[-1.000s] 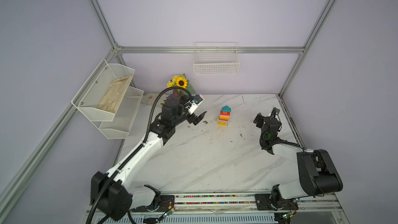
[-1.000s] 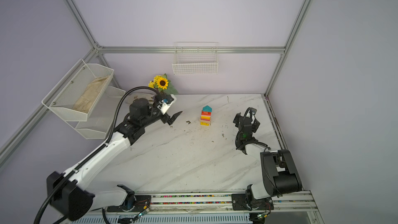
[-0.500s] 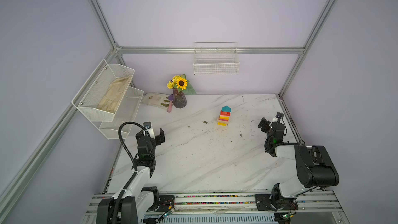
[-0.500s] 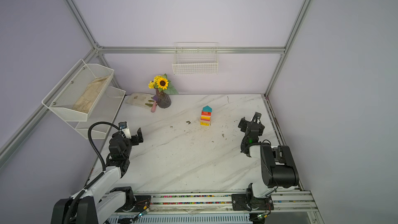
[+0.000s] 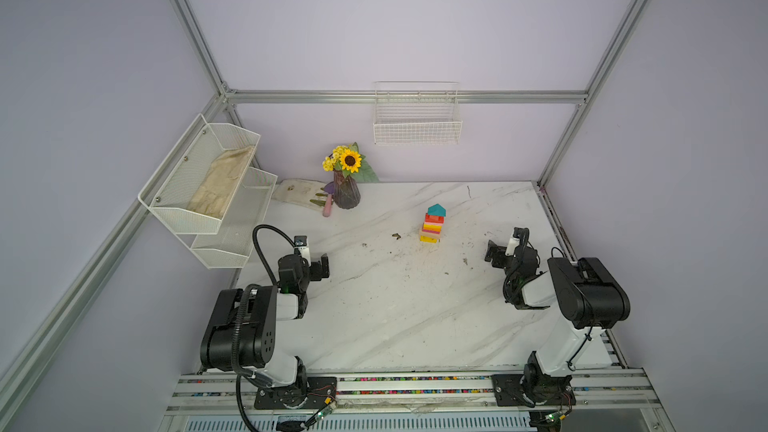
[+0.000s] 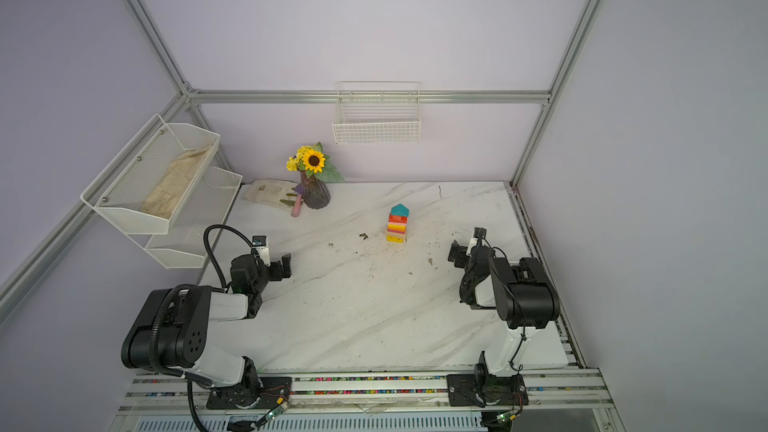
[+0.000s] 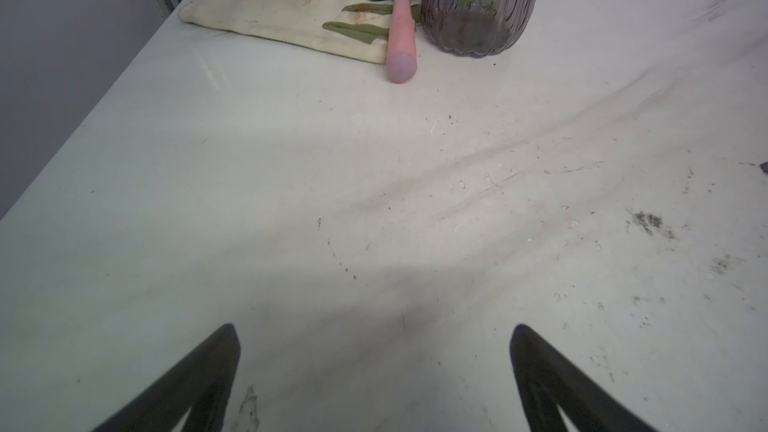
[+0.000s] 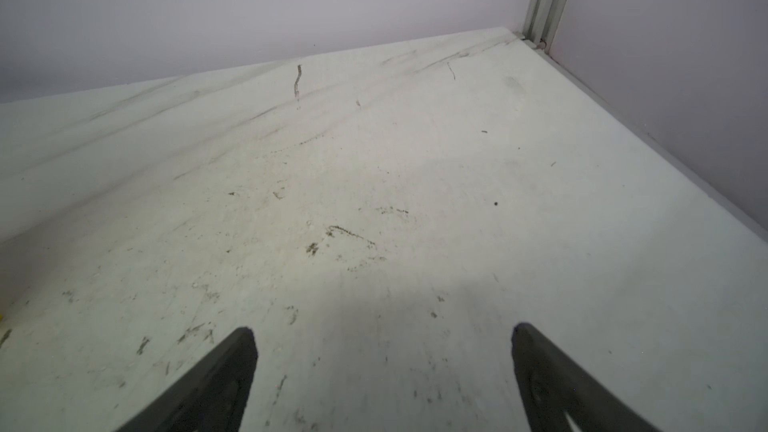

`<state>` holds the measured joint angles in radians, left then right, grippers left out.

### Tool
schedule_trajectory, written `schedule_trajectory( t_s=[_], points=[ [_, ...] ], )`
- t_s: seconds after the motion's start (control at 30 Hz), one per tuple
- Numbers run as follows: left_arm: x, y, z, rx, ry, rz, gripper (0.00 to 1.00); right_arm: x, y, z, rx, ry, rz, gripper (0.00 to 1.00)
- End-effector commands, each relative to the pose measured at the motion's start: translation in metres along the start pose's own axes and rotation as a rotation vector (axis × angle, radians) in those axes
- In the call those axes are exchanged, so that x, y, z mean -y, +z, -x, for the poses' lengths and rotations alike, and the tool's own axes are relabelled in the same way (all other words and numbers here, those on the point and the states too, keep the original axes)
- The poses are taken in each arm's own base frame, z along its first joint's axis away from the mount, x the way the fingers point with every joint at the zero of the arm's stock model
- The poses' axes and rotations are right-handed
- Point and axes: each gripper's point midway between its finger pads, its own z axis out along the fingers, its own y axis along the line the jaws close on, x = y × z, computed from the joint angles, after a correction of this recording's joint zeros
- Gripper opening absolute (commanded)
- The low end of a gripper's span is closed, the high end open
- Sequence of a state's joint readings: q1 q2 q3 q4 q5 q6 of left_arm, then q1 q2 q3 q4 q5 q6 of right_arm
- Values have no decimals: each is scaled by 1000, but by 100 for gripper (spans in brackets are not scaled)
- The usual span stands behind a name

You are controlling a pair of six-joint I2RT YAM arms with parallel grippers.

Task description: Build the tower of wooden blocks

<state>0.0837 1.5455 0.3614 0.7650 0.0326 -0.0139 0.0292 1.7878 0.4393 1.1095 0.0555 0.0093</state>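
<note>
Tabletop (image 5: 395, 305) — left tool (image 7: 374, 328), right tool (image 8: 382, 328) low

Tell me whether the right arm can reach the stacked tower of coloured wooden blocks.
Probably yes: the open right gripper sits apart from the coloured block tower, with only speckled marble tabletop between them.

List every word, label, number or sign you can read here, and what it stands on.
No text can be read.
The tower is too small in both top views to show any letter.
The cream cloth bears only stains and green shapes, no words.
</note>
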Motion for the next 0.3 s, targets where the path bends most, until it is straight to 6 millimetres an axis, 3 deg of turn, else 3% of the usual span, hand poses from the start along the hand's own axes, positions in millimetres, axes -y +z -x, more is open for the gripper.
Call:
schedule_trajectory(
  t_s=[0.0, 0.27],
  points=[
    [2, 3, 42, 142, 14, -15, 100, -7, 0, 13, 36, -36, 21, 97],
    [3, 2, 42, 142, 15, -13, 100, -16, 3, 12, 27, -76, 27, 97]
  ],
)
